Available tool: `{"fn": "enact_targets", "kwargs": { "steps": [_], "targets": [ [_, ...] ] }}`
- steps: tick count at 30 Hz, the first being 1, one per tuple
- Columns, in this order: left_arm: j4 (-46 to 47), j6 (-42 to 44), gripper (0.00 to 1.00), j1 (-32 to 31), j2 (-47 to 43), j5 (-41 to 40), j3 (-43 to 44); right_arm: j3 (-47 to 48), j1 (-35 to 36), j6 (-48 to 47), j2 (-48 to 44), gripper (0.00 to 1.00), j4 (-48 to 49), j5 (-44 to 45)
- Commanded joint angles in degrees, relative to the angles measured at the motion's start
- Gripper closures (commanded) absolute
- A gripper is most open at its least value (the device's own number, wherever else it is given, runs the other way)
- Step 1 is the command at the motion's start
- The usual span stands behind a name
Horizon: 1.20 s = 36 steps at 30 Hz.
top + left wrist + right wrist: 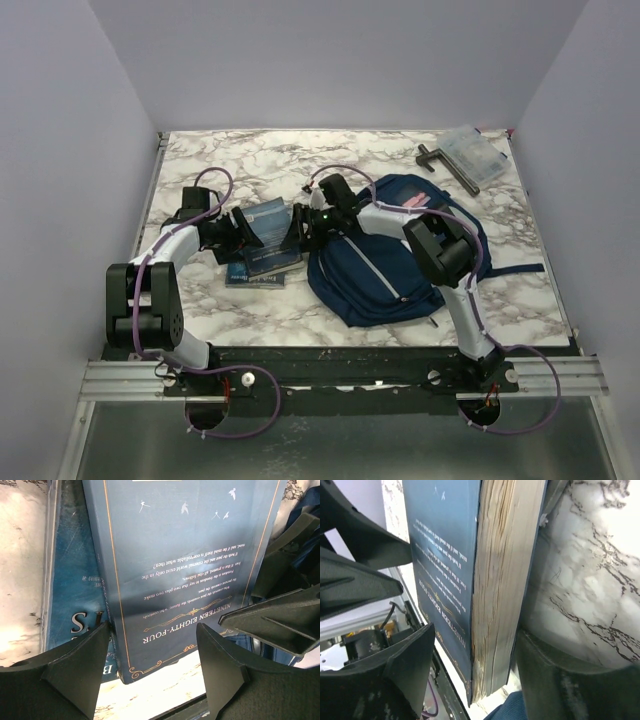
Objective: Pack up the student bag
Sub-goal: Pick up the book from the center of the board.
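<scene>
While straddling the Nineteen Eighty-Four paperback (175,555) from either side above the marbled bench (300,160), no firm verdict on the pinch: left claw (152,627) with jaws spread fairly wide around the book's lower edge, right claw (476,630) set across the page block, one finger up against the far cover, the other just beside the printed one. Gripping or merely bracketing? Hard to call from these angles. Book tilted up on edge, just left of the student bag (375,285), over one other book (262,270).

Now the bag itself. Sits right of centre on the bench, flat, grey-striped front panel up, partly under the right arm. Long axis running near-to-far, leaning a touch to the right at the far end; one dark strap (520,268) trailing off toward the right edge. Side nearest the book facing left, right by both claws.

Handling, by judgement: soft navy fabric, no stiffness to speak of, likely light while unfilled, bound to sag and fold rather than lift as one piece. Not fragile, not slippery. Best taken by a firm bunch of cloth at the rim of the opening, or by a strap, with one claw keeping the mouth spread and the other feeding the book in.
</scene>
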Motion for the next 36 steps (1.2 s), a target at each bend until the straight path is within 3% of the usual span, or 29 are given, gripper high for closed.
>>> {"fn": "enact_targets", "kwargs": {
  "steps": [1, 6, 11, 14, 15, 22, 29, 32, 36],
  "targets": [
    [0.57, -0.20, 0.28, -0.07, -0.56, 1.38, -0.12, -6.43, 0.30, 3.82, -0.60, 0.39, 4.31, -6.16],
    [0.69, -0.21, 0.28, -0.09, -0.86, 1.75, -0.12, -9.72, 0.22, 8.24, -2.82, 0.68, 10.10, -8.26],
    [0.50, 0.40, 0.28, -0.08, -5.06, -0.39, -0.46, -12.26, 0.22, 11.49, -5.38, 0.79, 12.93, -8.29],
    [0.94, 0.53, 0.28, -0.09, -12.23, -4.18, -1.69, -13.93, 0.22, 16.51, -7.14, 0.98, 16.88, -8.97],
    [1.24, 0.31, 0.28, -0.12, -15.37, -5.61, -2.54, -14.74, 0.24, 18.88, -7.68, 0.99, 19.49, -9.66],
    [3.16, -10.48, 0.28, -0.24, -38.11, -8.95, -10.39, -20.38, -1.11, 33.94, -17.18, 1.00, 34.85, -9.07],
    [8.88, -27.33, 0.26, -1.65, -52.58, -3.36, -13.27, -29.79, -5.06, 62.60, -20.82, 0.99, 72.16, -3.02],
    [18.34, -39.73, 0.25, -4.67, -55.30, -0.65, -17.99, -31.83, -5.23, 66.86, -22.15, 0.99, 79.44, 2.12],
    [22.50, -47.92, 0.21, -9.36, -57.55, -5.54, -20.05, -35.37, -5.26, 66.25, -25.61, 1.00, 80.79, 8.85]
  ]
}}
